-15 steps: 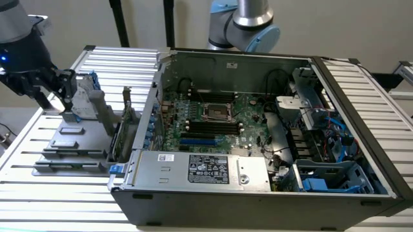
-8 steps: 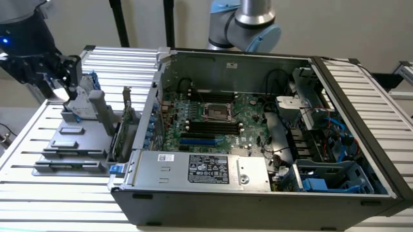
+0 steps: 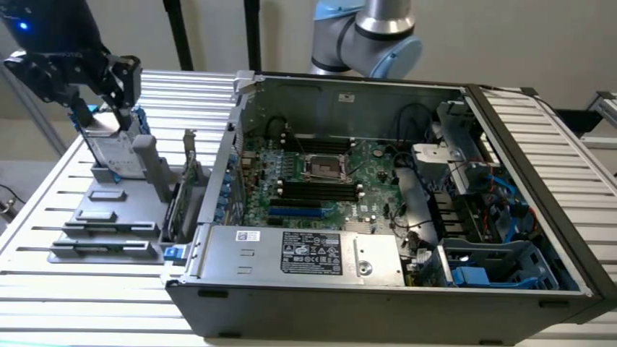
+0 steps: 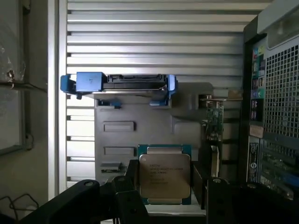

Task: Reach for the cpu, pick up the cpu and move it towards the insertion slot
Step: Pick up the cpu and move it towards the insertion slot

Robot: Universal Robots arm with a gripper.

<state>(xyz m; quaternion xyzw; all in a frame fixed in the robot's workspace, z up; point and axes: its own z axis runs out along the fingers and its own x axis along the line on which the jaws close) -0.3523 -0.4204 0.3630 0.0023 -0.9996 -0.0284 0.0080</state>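
cpu (image 4: 164, 176): silver top, teal rim | hard drive rails (image 4: 88, 81): blue

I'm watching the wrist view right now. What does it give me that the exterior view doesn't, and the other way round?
Wrist view: the cpu, printed lid showing, held in the gripper; the computer case seen from its perforated rear panel. Exterior view: the insertion slot on the motherboard inside the open case, with the memory slots and power supply. Both: the gripper, the blue-railed hard drive, the grey fixture plate, the expansion card.
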